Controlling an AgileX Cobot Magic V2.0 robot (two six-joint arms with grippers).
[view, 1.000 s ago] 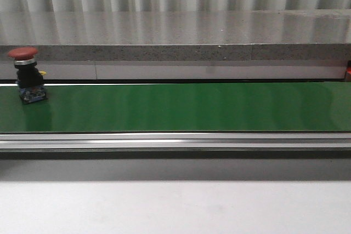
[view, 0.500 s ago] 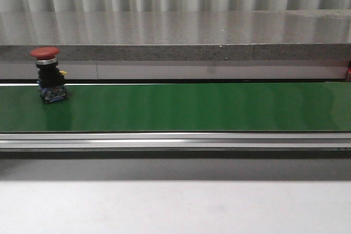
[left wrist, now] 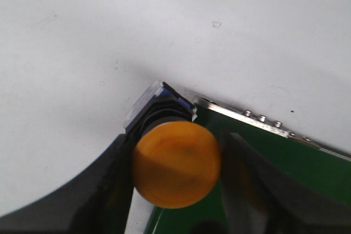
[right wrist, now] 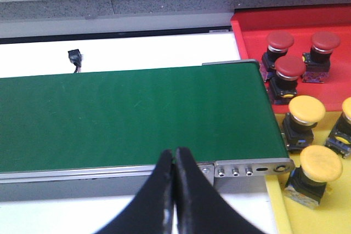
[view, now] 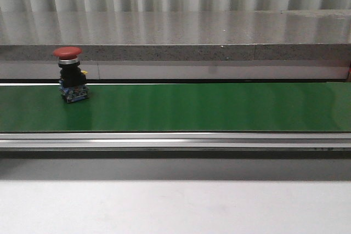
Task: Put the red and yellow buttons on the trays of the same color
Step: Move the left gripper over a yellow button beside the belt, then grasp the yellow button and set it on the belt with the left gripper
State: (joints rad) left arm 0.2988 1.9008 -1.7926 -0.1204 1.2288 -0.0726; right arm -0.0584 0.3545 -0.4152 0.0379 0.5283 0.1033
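A red button (view: 70, 75) stands upright on the green conveyor belt (view: 208, 107) toward its left end. My left gripper (left wrist: 176, 160) is shut on a yellow button (left wrist: 176, 164), its cap facing the camera, over the belt's end and the white table. My right gripper (right wrist: 174, 160) is shut with nothing in it, above the belt's near rail. In the right wrist view a red tray (right wrist: 247, 31) holds three red buttons (right wrist: 289, 72), and a yellow tray (right wrist: 277, 212) beside it holds three yellow buttons (right wrist: 306, 114). Neither gripper shows in the front view.
A grey stone ledge (view: 175, 36) runs behind the belt, and a metal rail (view: 175, 141) along its front. White table (view: 175, 206) lies in front. A small black connector (right wrist: 74, 57) lies on the white surface beyond the belt.
The red button has travelled to the right along the belt, from the far left edge to a little further in.
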